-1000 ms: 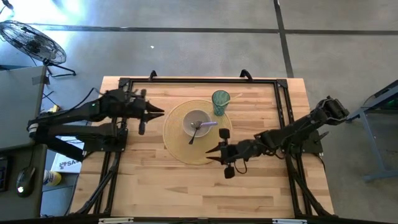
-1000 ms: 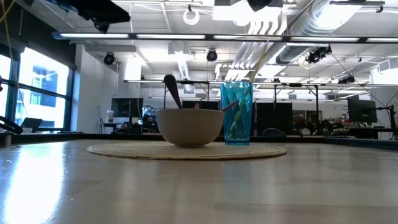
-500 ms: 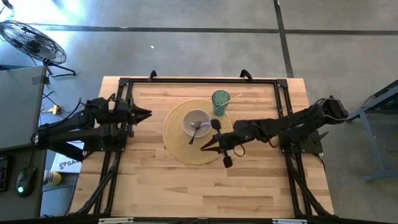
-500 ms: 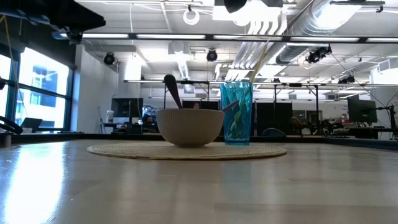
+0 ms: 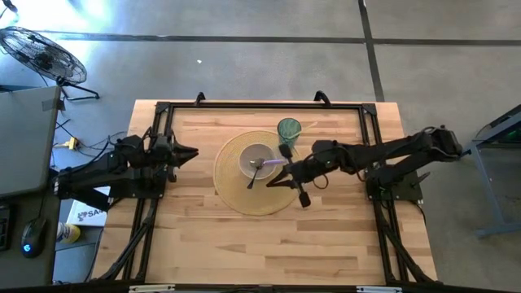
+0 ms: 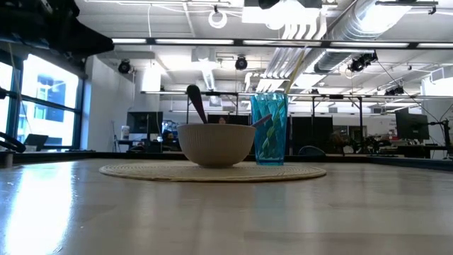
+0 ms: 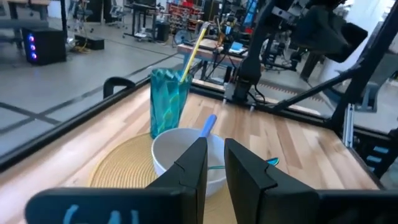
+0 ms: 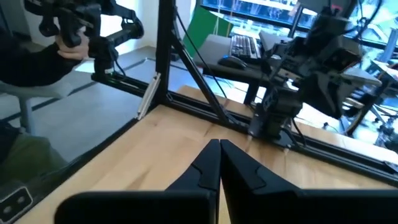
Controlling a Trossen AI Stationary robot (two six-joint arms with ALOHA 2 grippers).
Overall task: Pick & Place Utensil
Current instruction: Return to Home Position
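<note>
A white bowl [image 5: 257,159] stands on a round woven placemat [image 5: 236,191] at the table's middle. A spoon with a purple-blue handle [image 5: 273,163] lies in the bowl, and its handle [image 7: 208,121] leans on the rim. A teal cup [image 5: 288,130] with a yellow straw stands just behind, toward the far edge. My right gripper [image 5: 269,181] is shut and hovers over the placemat just right of the bowl, pointing left. My left gripper [image 5: 193,152] waits left of the placemat with a narrow gap between its fingers [image 7: 215,158], pointing at the bowl [image 7: 186,155].
A black frame rail [image 5: 370,138] runs round the tabletop edges. Bare wood lies near and left of the placemat. In the low view the bowl [image 6: 216,145] and cup [image 6: 270,129] stand side by side. A seated person [image 8: 25,68] shows beyond the table's near side.
My left arm has drawn back toward the table's left edge, away from the bowl. My right gripper has swung toward the far edge, coming in over the placemat close beside the bowl and the spoon's handle. The bowl, spoon and cup have stayed put.
</note>
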